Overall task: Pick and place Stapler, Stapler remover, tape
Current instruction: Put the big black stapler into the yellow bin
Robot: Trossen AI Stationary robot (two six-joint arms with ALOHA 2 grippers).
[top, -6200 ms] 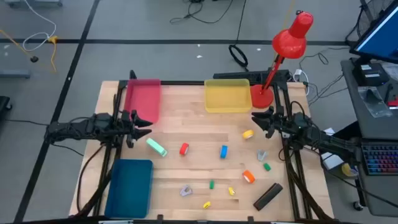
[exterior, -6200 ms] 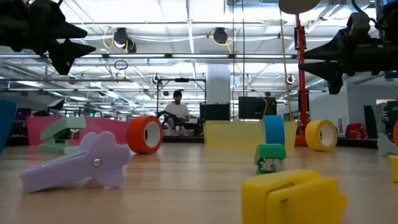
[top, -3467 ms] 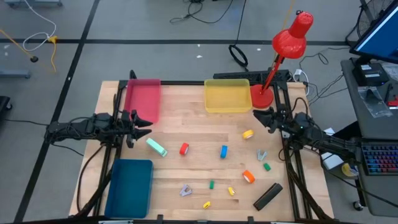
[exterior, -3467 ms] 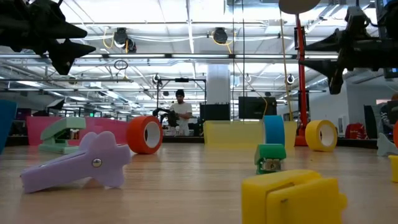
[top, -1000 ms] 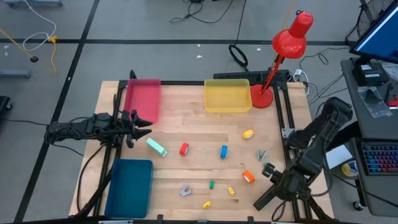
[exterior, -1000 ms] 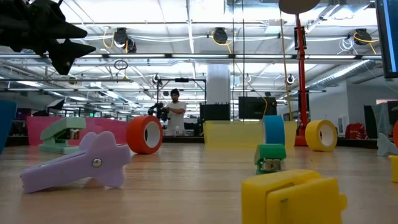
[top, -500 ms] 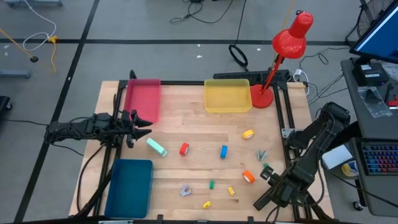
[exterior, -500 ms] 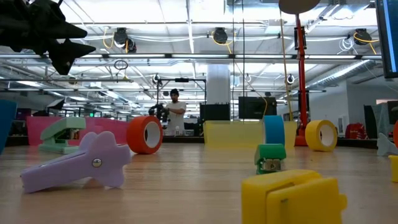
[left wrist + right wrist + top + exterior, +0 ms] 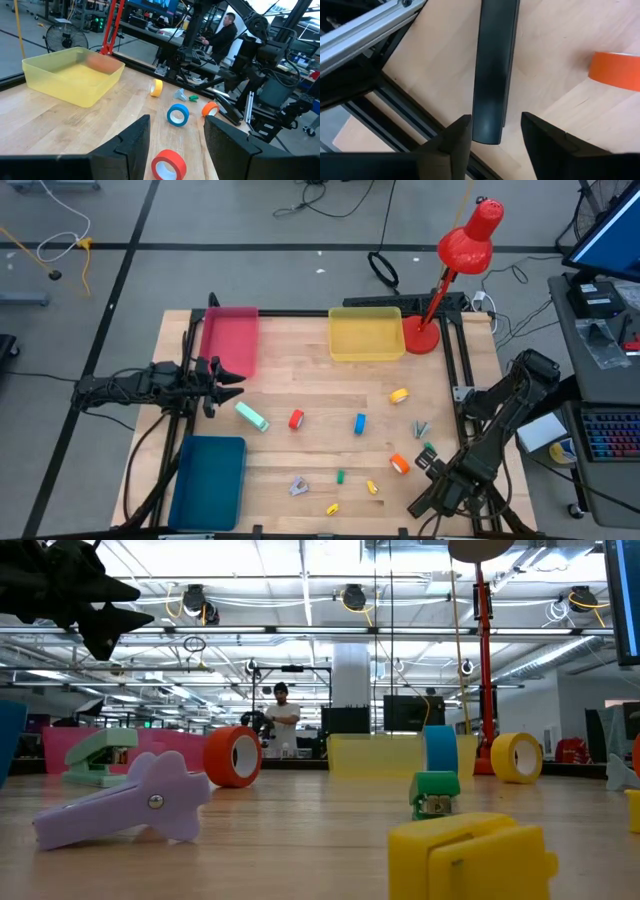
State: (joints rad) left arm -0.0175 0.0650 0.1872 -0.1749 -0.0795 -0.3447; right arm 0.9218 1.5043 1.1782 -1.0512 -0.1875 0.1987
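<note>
The black stapler (image 9: 432, 493) lies flat near the table's near right corner. My right gripper (image 9: 441, 487) hovers over it, open, one finger on either side of the stapler's end (image 9: 489, 127). My left gripper (image 9: 230, 376) waits open at the table's left side, and also shows in its own wrist view (image 9: 175, 127). A mint stapler (image 9: 252, 416), a purple staple remover (image 9: 298, 486) and a grey one (image 9: 421, 428) lie on the wood. The red (image 9: 296, 419), blue (image 9: 360, 423), yellow (image 9: 399, 395) and orange (image 9: 400, 464) tape rolls sit apart.
A pink tray (image 9: 229, 340) and a yellow tray (image 9: 366, 335) stand at the far edge, and a blue tray (image 9: 209, 480) at the near left. A red lamp (image 9: 455, 260) stands at the far right corner. Small green (image 9: 340, 476) staplers and yellow (image 9: 371, 487) staple removers lie near the front. A person (image 9: 283, 720) is far behind.
My right gripper has moved a long way toward the table's near edge and closer over the black stapler. Nothing on the table has shifted.
</note>
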